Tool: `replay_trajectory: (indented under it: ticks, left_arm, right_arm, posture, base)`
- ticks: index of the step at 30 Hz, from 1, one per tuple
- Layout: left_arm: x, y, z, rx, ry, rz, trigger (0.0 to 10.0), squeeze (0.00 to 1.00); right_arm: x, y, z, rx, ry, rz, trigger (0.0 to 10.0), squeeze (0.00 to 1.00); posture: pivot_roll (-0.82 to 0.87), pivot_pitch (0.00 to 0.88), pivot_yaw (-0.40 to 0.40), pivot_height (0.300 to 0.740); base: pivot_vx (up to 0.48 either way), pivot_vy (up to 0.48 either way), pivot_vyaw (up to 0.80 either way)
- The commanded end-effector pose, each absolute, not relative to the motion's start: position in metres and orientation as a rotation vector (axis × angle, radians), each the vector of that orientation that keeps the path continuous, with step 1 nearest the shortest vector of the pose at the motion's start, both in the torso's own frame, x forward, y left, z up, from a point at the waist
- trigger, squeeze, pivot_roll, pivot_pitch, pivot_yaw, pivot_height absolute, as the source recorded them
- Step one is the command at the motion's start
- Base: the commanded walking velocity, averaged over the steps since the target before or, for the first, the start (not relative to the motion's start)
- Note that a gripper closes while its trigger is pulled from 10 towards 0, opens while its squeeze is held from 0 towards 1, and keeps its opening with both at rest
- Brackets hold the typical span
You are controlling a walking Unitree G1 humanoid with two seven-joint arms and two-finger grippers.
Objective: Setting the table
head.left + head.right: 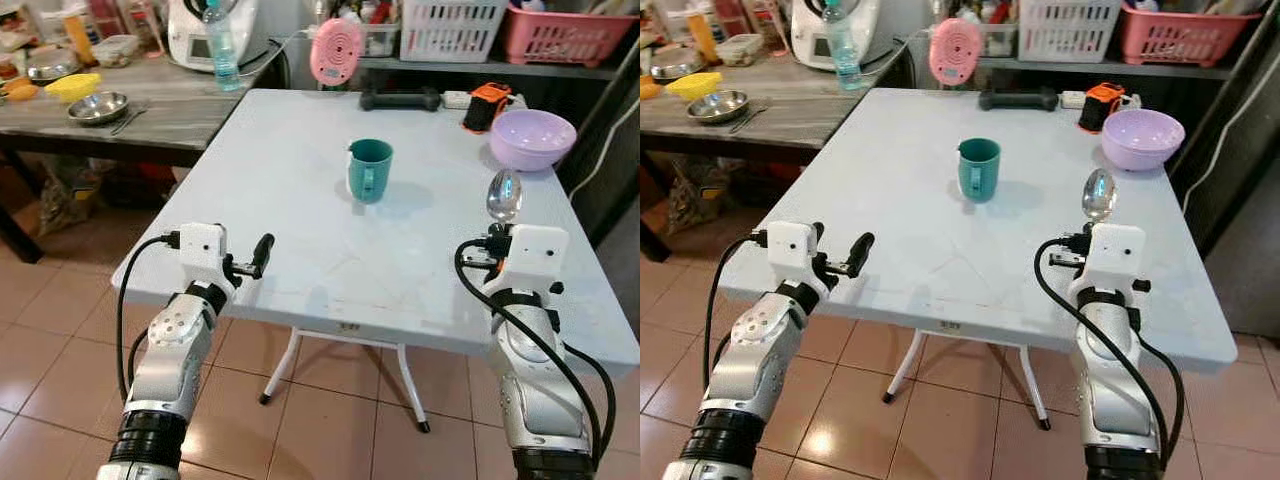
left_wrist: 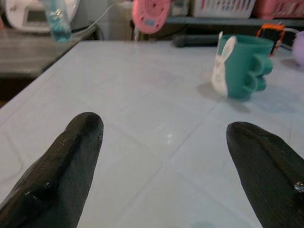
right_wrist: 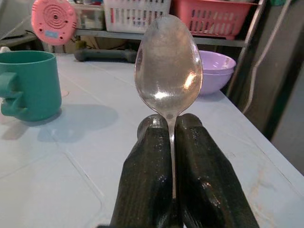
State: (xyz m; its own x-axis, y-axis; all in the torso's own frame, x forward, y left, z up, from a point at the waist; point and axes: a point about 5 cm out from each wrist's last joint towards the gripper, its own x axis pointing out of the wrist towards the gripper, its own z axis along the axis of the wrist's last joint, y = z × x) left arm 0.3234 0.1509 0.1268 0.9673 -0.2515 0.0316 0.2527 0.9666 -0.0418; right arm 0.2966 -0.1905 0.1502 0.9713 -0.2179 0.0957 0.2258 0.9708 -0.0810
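Note:
A teal mug (image 1: pixel 369 168) stands upright near the middle of the pale square table (image 1: pixel 300 210), its handle towards me. A lilac bowl (image 1: pixel 532 137) sits at the far right corner. My right gripper (image 3: pixel 171 124) is shut on the handle of a metal spoon (image 1: pixel 504 195), holding it bowl-up above the table's near right part. My left gripper (image 2: pixel 164 166) is open, fingers (image 1: pixel 262 250) wide apart and nothing between them, just over the near left edge and pointing towards the far edge, left of the mug (image 2: pixel 243 66).
At the table's far edge lie a pink round fan (image 1: pixel 336 50), a black dumbbell (image 1: pixel 400 99) and an orange device (image 1: pixel 487 105). A grey side table (image 1: pixel 170 120) on the left carries a steel bowl (image 1: pixel 97 107) and a water bottle (image 1: pixel 222 45). Baskets stand behind.

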Motion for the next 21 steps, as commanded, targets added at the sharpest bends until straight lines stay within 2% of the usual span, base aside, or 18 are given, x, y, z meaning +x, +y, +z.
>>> replay_trajectory:
  ticks: [1, 4, 21]
  left_arm:
    - [0.3249, 0.1561, 0.1285, -0.038, -0.034, -0.233, 10.0, 0.0]
    - [0.3247, 0.1561, 0.1282, -0.039, -0.033, -0.236, 10.0, 0.0]
    - [0.3236, 0.1559, 0.1261, -0.033, -0.032, -0.243, 10.0, 0.0]
  right_arm:
    - [0.2945, -0.1878, 0.1568, -0.091, -0.114, -0.222, 10.0, 0.0]
    - [0.2939, -0.1878, 0.1561, -0.091, -0.113, -0.222, 10.0, 0.0]
    - [0.2926, -0.187, 0.1543, -0.104, -0.119, -0.223, 10.0, 0.0]
  posture:
    - [-0.1, 0.0, 0.039, 0.74]
    - [-0.1, 0.0, 0.041, 0.74]
    - [-0.09, 0.0, 0.044, 0.74]
  base:
    - [0.0, 0.341, -0.56]
    - [0.0, 0.341, -0.51]
    - [0.0, 0.355, 0.0]
